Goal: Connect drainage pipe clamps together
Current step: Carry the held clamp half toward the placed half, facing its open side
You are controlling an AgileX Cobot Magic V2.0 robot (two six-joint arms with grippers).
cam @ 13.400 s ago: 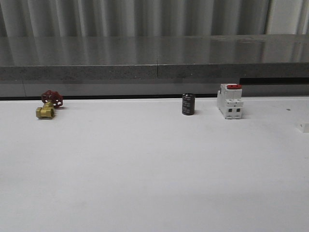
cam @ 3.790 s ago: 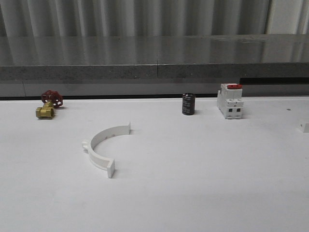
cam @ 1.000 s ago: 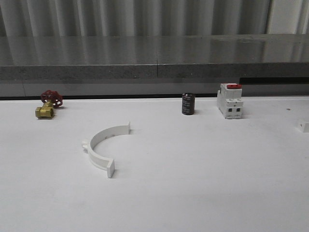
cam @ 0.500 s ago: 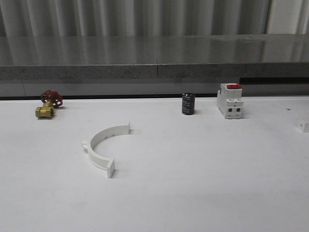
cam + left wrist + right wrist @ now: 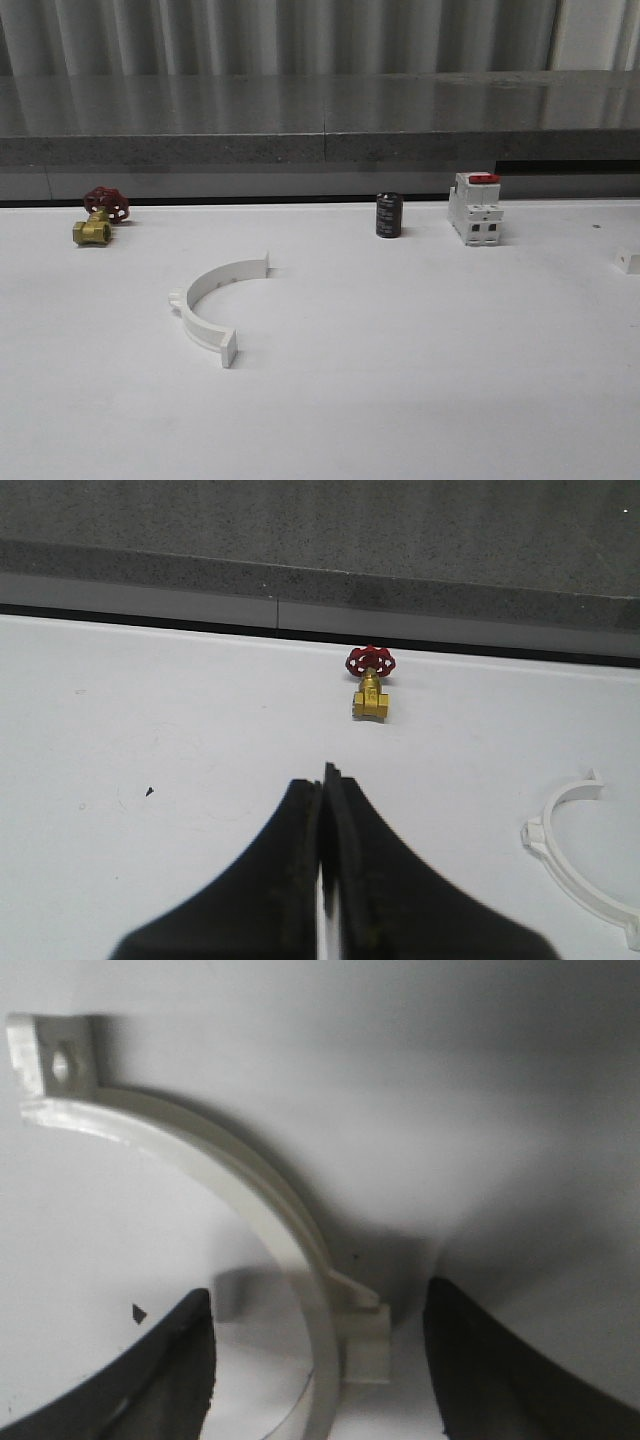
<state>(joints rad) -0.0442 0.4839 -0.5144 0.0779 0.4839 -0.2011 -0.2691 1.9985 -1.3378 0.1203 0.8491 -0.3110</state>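
Brass valve (image 5: pixel 96 218) with the red wheel sits far left on the tabletop (image 5: pixel 400 350), and one clamp half (image 5: pixel 215 305) lies just right of and nearer than it. Left gripper (image 5: pixel 322 780) fingers are pressed together, pointing at that valve. Right gripper (image 5: pixel 315 1350) fingers are spread wide, straddling the second clamp half (image 5: pixel 250 1200).

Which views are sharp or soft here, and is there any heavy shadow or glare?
Front view: evenly lit, fairly sharp, pale reflections on the grey ledge. Left wrist view: table in focus, the shut left hand a dark blur. Right wrist view: dim and soft, clamp half close up under heavy shadow, between the open right hand fingers.
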